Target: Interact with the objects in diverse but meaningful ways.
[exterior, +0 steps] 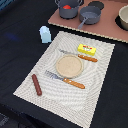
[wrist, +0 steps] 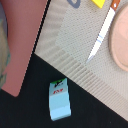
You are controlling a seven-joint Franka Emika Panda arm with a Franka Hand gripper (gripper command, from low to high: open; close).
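Several toy items untouched: light blue carton-shaped cup (exterior: 45,34) upper left on black surface (exterior: 15,60), brown sausage (exterior: 37,84) lower left, yellow packet (exterior: 87,49) right. Jaws unseen, state unknown; everything left.

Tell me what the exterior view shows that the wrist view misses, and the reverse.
Only the exterior view shows the brown sausage, the fork, the grey two-handled pot holding a red tomato, and the saucepan. Only the wrist view shows the printed label on the light blue carton's face. Both share that carton, the woven placemat, the knife, the tan plate and a yellow packet. The pincer appears in neither.
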